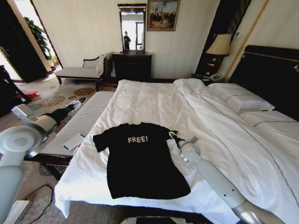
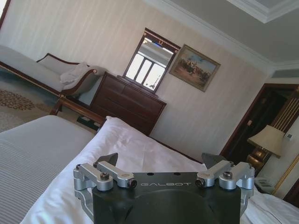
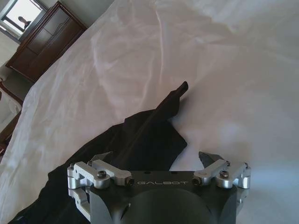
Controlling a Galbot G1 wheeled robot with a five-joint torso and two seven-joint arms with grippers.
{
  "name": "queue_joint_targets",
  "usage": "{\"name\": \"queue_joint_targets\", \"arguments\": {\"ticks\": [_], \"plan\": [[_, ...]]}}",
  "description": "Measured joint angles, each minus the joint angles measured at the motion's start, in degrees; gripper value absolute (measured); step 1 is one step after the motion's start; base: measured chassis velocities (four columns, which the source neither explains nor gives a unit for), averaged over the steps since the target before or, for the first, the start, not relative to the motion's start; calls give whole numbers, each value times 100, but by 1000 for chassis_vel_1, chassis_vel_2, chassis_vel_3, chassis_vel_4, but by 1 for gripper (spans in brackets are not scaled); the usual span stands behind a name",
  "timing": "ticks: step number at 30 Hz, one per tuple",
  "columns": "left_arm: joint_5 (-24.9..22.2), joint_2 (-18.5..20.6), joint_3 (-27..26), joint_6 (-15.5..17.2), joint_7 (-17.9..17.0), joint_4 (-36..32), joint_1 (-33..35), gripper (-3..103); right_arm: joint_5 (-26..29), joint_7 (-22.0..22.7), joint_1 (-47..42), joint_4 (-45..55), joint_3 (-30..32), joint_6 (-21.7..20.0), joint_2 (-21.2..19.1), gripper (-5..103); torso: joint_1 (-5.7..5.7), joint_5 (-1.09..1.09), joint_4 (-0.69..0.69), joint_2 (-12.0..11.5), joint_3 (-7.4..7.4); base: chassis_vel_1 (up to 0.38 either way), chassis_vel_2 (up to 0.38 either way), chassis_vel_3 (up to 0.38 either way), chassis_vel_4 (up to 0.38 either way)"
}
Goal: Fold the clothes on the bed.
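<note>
Right pincer (image 1: pixel 174 136) down at the 3 o'clock sleeve of the black T-shirt (image 1: pixel 140 161), fingers spread apart in the right wrist view (image 3: pixel 159 161), hovering just over the sleeve tip and the white sheet. Left pincer (image 1: pixel 78 103) held out at 9 o'clock over the white-cushioned bench (image 1: pixel 86 122) beside the bed (image 1: pixel 154 102), fingers likewise spread wide (image 2: pixel 163 161), gripping nothing. T-shirt spread flat, "FREE!" lettering up, on the near end of the bed, collar toward 12 o'clock, hem toward 6.
</note>
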Motion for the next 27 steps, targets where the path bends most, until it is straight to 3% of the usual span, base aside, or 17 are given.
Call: {"name": "queue_joint_targets", "arguments": {"ticks": [5, 6, 8, 11, 13, 15, 17, 20, 23, 27], "plan": [[-1, 8, -47, 0, 0, 31, 22, 100, -77, -48, 47, -187, -37, 6, 134, 101, 0, 0, 0, 0, 0, 0, 0, 0, 0], [0, 4, -48, 0, 0, 40, 22, 100, -101, -72, 48, -210, -40, 20, 162, 96, 0, 0, 0, 0, 0, 0, 0, 0, 0], [1, -1, -48, 0, 0, 46, 20, 100, -122, -99, 48, -223, -41, 37, 176, 96, 0, 0, 0, 0, 0, 0, 0, 0, 0], [17, -12, -19, 0, 0, 64, -4, 100, -195, -176, 27, -247, -40, 108, 206, 80, 0, 1, 0, 0, 0, 0, 0, 0, 0], [22, -14, -9, 0, 0, 69, -12, 100, -203, -185, 19, -247, -35, 118, 206, 80, 0, 1, 0, 0, 0, 0, 0, 0, 0], [37, -22, 20, 0, 0, 81, -33, 100, -224, -210, -16, -245, -5, 143, 191, 64, 0, 0, -1, 0, 0, 0, 0, 0, 0], [42, -24, 25, 0, 0, 82, -36, 100, -230, -217, -25, -244, 1, 148, 185, 64, 0, 0, -1, 0, 0, 0, 0, 0, 0], [58, -31, 34, -2, 2, 83, -37, 100, -282, -254, -59, -237, 28, 186, 153, 48, 0, 1, -1, 0, 0, 0, 0, 0, 0], [60, -31, 34, -3, 3, 83, -36, 100, -312, -261, -62, -233, 33, 204, 146, 42, 0, 1, -1, 0, 0, 0, 0, 0, 0], [60, -28, 13, -6, 4, 62, -21, 100, -375, -273, -70, -233, 33, 238, 140, 26, 0, 0, -1, 0, 0, 0, 0, 0, 0]]}}
